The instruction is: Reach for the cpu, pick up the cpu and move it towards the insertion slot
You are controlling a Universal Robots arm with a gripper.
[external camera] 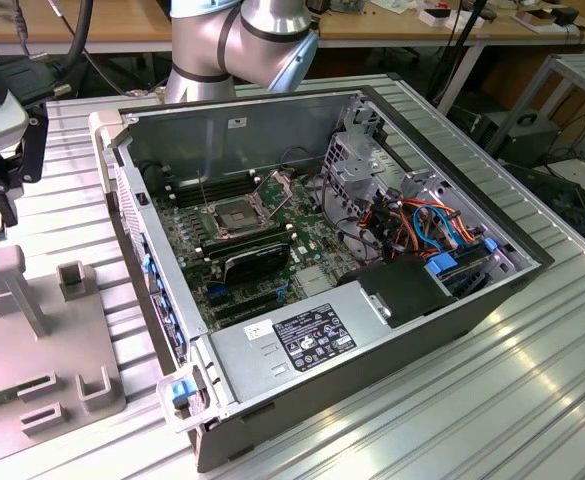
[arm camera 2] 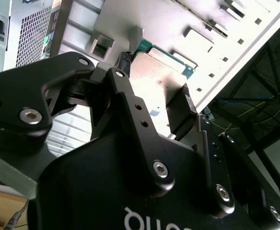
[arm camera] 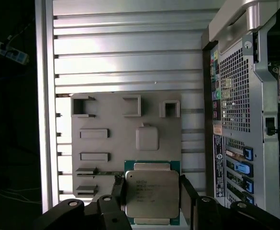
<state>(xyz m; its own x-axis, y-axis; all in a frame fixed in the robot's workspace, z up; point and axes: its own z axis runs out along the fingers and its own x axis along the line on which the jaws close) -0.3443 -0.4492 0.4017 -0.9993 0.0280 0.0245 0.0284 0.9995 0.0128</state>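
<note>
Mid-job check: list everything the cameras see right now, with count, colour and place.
cpu: one, silvery with a green edge, between the gripper fingers above the grey fixture plate, in both wrist views.
insertion slot: one, silver frame with dark centre, on the motherboard inside the case, lid raised.
computer case: one, dark grey, open on the ribbed table.
power supply: one, silver, at the case's near edge in the exterior view.
cables: a bundle, orange, blue and red, on the exterior view's right inside the case.
fixture plate: one, grey, with raised blocks, beside the case.
table: one, ribbed aluminium.
gripper: one, black, fingers at either side of the cpu.
</note>
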